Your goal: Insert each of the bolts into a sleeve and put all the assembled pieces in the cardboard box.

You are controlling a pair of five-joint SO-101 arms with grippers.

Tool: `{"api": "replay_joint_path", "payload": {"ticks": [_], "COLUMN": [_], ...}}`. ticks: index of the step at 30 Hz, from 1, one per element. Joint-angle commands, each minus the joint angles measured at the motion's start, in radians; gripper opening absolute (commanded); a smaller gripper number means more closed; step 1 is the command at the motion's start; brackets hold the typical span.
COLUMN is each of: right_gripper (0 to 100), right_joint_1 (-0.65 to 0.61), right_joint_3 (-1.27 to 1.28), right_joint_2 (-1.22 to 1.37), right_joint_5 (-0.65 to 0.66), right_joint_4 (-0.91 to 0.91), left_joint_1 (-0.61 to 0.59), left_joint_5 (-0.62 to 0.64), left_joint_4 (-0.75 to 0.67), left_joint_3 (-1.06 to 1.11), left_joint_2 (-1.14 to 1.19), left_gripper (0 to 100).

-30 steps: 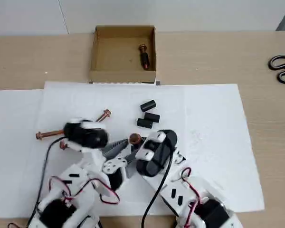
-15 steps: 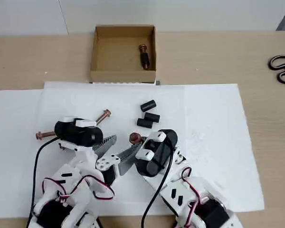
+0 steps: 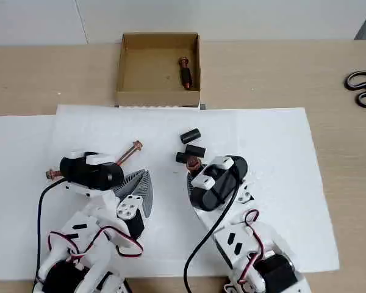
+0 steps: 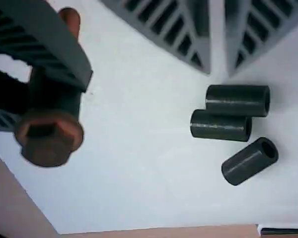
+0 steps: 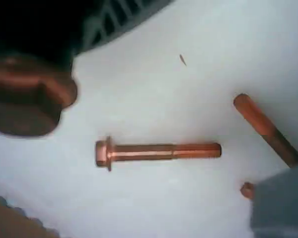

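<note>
Near the middle of the white paper sheet (image 3: 274, 183), the right end effector (image 3: 195, 170) is clamped on a copper-coloured hex-head metal bolt (image 3: 194, 163). In the left wrist view a dark band shows around this bolt's shank just behind the head; whether it is a sleeve I cannot tell. The held bolt's head lies just beside three short black cylindrical sleeves (image 4: 220, 125) that rest on the paper. Two of them lie side by side and touching, and the third is angled next to them.

Off to the other side of the sheet, the left end effector (image 3: 141, 186) has its grey ribbed fingers (image 4: 186, 34) slightly apart, with nothing between them. Loose copper bolts (image 3: 129, 151) lie flat on the paper near the left arm: one slants just beyond it, and another is partly hidden under its black motor housing. The right wrist view shows one of them lying lengthwise, with a second shank angled nearby.

Beyond the paper, a brown cardboard box (image 3: 119, 67) sits open on the wooden tabletop (image 3: 280, 73). One assembled bolt-and-sleeve piece (image 3: 185, 70) lies inside it, near the box's right wall. Black-handled scissors (image 3: 363, 88) rest at the tabletop's far right edge.
</note>
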Motion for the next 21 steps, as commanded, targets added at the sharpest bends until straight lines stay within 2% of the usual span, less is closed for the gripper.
{"api": "replay_joint_path", "payload": {"ticks": [1,6,10,16,21], "right_gripper": [0.3,0.3,0.3,0.3,0.3], "right_joint_1": [0.013,0.013,0.013,0.015,0.059], "right_joint_3": [-0.015,-0.011,-0.009,0.046,0.097], "right_joint_2": [-0.01,-0.01,-0.01,-0.008,-0.008], "right_joint_5": [0.0,0.0,0.0,0.0,0.0], "right_joint_4": [-0.024,-0.024,-0.022,-0.022,-0.033], "left_joint_1": [-0.046,-0.252,-0.353,-0.379,-0.382], "left_joint_5": [-0.002,-0.006,-0.081,-0.101,-0.261], "left_joint_4": [0.006,0.005,0.0,-0.034,-0.1], "left_joint_3": [-0.035,0.059,0.176,0.285,0.338], "left_joint_2": [0.002,0.003,0.003,0.002,0.002], "left_gripper": [1,1,1,1,1]}}
